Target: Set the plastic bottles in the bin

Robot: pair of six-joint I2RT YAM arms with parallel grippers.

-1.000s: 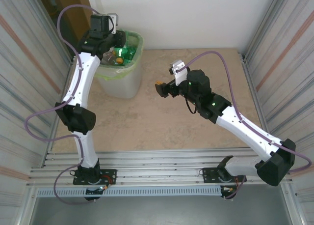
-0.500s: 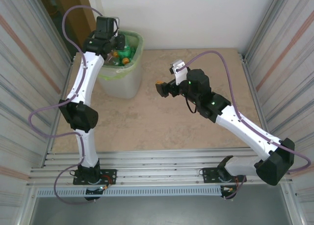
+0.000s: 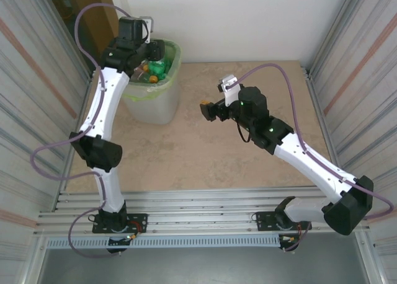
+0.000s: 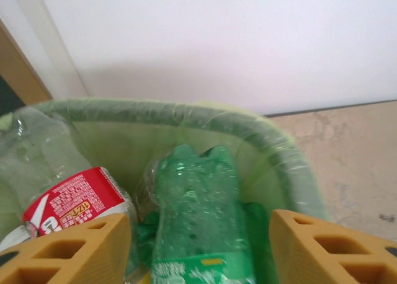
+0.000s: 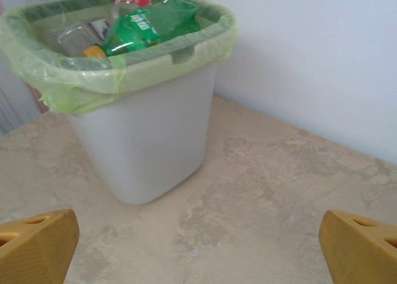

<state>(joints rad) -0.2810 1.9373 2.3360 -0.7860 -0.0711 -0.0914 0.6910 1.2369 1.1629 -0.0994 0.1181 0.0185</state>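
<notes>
Both pairs of jaws stand apart and hold nothing. Your left gripper (image 4: 200, 219) hangs over the bin (image 4: 248, 132), which sits at the far left corner of the tabletop (image 3: 205, 160). Over the last second it has only shifted a little above the rim, and no bottle sits between its fingers. Below it, a green bottle (image 4: 198, 197) and a red-label bottle (image 4: 74, 194) lie inside the bin. Your right gripper (image 5: 198, 234) has barely moved. It hovers over the middle of the tabletop, facing the bin and well apart from it. Every bottle you can make out is in the bin, so the drop looks done and the task seems near its end. Next, draw your left arm back clear of the rim.
</notes>
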